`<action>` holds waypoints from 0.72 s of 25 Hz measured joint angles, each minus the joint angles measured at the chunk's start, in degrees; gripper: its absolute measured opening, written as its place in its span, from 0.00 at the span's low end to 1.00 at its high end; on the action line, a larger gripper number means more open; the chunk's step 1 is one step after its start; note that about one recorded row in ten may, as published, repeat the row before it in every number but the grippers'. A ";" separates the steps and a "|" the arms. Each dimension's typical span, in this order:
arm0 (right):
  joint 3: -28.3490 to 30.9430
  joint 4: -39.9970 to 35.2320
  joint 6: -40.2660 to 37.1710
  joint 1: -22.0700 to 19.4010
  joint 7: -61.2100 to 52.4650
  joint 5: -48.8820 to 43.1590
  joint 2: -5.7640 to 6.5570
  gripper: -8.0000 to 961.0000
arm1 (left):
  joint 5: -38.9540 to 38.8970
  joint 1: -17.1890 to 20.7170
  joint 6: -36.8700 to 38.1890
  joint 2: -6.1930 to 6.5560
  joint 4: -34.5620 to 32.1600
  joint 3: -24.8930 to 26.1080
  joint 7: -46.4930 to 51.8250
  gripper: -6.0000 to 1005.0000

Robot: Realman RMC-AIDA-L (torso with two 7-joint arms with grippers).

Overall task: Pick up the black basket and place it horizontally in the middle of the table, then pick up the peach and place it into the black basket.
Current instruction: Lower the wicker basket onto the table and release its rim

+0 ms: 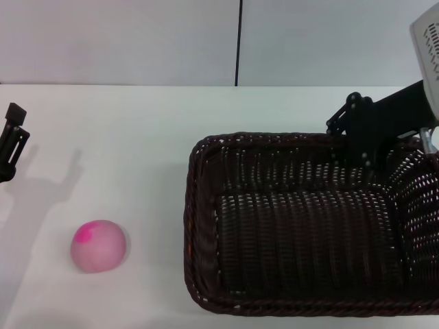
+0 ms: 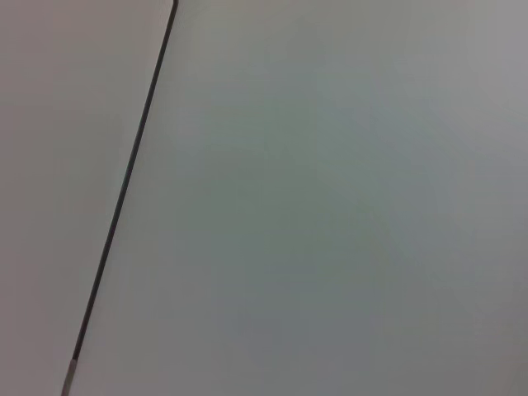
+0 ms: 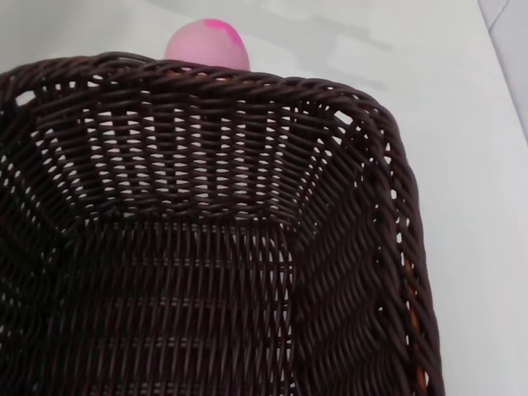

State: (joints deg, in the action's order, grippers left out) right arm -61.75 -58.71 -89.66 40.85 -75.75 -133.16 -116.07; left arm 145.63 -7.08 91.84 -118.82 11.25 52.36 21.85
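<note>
Head view, basket: the basket (image 1: pixel 309 226) sits on the right half of the table (image 1: pixel 137 137), its long axis running left to right, mouth up, its right end cut off by the frame edge.
Head view, right gripper: the right gripper (image 1: pixel 363 147) is at the basket's far rim, near its right end; whether its fingers are clamped on the rim or apart I cannot tell.
Head view, peach: the peach (image 1: pixel 99 246) lies on the table to the left, well apart from the basket, magenta patch facing up and left.
Head view, left gripper: the left gripper (image 1: pixel 10 140) hangs at the left edge, away from the peach; finger state not visible.
Head view, risk: held by one far corner, the basket would likely tilt or swing when lifted and land skewed rather than level; a drag leftward could also knock the peach into a roll.
Left wrist view: only a pale surface and a dark seam; nothing of the task shows.
Right wrist view, basket: the camera looks into the empty basket (image 3: pixel 206 272) along its length.
Right wrist view, peach: the peach (image 3: pixel 206 45) shows beyond the far short rim.
</note>
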 joint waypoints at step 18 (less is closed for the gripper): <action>0.57 0.42 2.35 -2.35 1.27 3.28 -0.72 0.36 | 0.00 -0.22 0.40 0.09 0.00 0.03 0.04 0.76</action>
State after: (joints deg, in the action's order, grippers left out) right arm -61.18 -58.29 -87.31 38.50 -74.48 -129.87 -116.80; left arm 145.63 -7.30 92.23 -118.72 11.25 52.38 21.89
